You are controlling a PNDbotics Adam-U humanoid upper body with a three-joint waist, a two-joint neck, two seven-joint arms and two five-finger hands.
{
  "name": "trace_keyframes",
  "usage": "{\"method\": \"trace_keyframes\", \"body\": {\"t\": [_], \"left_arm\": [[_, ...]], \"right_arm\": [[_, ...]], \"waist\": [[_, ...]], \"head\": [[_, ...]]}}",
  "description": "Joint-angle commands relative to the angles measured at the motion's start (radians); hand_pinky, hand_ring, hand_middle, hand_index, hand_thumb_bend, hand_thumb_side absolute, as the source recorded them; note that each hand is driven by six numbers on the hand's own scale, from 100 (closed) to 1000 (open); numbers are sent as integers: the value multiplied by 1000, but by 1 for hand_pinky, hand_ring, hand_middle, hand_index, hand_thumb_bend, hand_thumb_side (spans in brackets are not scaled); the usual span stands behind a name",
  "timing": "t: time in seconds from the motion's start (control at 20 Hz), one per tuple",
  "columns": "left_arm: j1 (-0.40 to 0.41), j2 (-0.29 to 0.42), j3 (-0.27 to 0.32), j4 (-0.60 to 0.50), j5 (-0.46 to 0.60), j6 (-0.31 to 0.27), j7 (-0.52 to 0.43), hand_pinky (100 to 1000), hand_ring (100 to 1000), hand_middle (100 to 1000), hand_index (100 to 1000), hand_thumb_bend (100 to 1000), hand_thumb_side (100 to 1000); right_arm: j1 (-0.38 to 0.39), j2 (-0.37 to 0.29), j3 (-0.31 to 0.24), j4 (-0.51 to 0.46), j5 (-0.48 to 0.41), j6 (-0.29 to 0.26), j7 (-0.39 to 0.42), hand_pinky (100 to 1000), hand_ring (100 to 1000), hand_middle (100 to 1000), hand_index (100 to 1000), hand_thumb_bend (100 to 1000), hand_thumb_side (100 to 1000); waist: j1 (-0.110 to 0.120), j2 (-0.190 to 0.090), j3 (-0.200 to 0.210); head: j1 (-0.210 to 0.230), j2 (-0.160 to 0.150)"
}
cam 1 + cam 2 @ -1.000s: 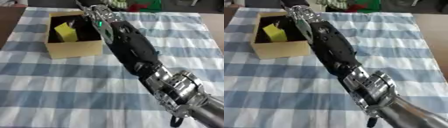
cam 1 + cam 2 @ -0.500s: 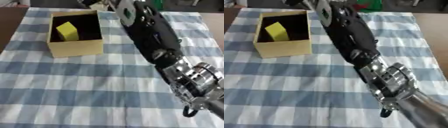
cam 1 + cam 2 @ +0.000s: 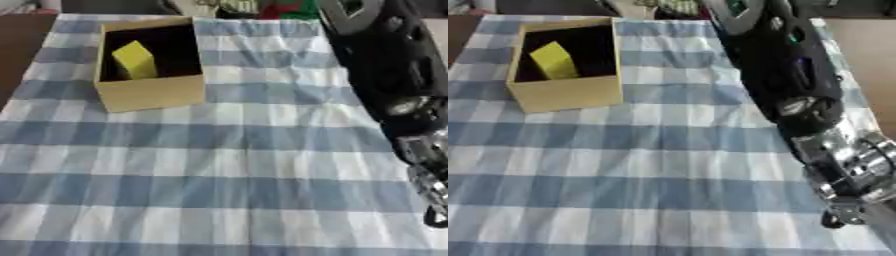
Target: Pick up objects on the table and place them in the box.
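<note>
My right arm [image 3: 780, 75] comes in from 5 o'clock and runs up the right side of the scene toward 12. It leaves the top edge before the wrist ends, so my right hand is cut off there. I cannot tell whether my fingers are spread, pressed together or pinching anything. The arm's black casing hides a broad strip of the checked cloth [image 3: 219, 165] beneath it. The silver joint [image 3: 850, 160] near 4 o'clock is blurred, and a small dark loop hangs below it. There are a few small green specks on the casing [image 3: 798, 37]; I cannot say whether they are lights or marks. I can read no lettering on the arm or on the box. The box [image 3: 149, 95] is tan card, open at the top, and sits on the cloth toward 10 o'clock, slightly askew to the stripes. Inside it a yellow block [image 3: 134, 60] stands tilted against the dark interior, nearer the box's left wall. The front wall hides the block's base, so I cannot see how it rests on the floor of the box. The box and block lie well apart from my arm, off toward 9 o'clock from the forearm. At 12 o'clock, past the cloth's far edge, there is a blurred clutter of green and red shapes [image 3: 280, 7] that I cannot identify. A strip of brown table [image 3: 17, 45] shows at the upper left, beside the cloth.
</note>
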Motion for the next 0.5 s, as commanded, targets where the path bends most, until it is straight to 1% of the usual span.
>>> {"method": "trace_keyframes", "body": {"t": [0.05, 0.1, 0.15, 0.3, 0.45, 0.5], "left_arm": [[-5, 21, 13, -14, -8, 0, 8, 951, 699, 522, 719, 100, 244], [-5, 20, 14, -14, -9, 1, 9, 951, 699, 522, 719, 100, 244], [-6, 20, 14, -14, -9, 1, 10, 951, 699, 522, 719, 100, 244], [-6, 19, 16, -14, -10, 1, 12, 951, 699, 522, 719, 100, 244], [-5, 17, 18, -14, -11, 2, 14, 951, 699, 522, 719, 100, 244], [-4, 17, 18, -14, -12, 2, 14, 951, 699, 522, 719, 100, 244]], "right_arm": [[54, -97, -35, -170, -104, 40, -49, 936, 970, 787, 919, 100, 314], [83, -116, -44, -211, -132, 55, -68, 934, 969, 789, 923, 100, 320], [111, -131, -53, -248, -154, 71, -87, 933, 967, 785, 920, 100, 359], [194, -164, -88, -351, -231, 93, -147, 932, 966, 782, 923, 100, 394], [264, -179, -121, -422, -302, 99, -211, 929, 963, 779, 927, 100, 470], [283, -183, -129, -431, -325, 93, -232, 929, 963, 780, 927, 100, 474]], "waist": [[11, -22, -4], [12, -21, -6], [14, -20, -8], [18, -19, -15], [22, -19, -26], [24, -19, -30]], "head": [[8, 12], [6, 12], [2, 12], [-10, 11], [-10, 11], [-10, 11]]}}
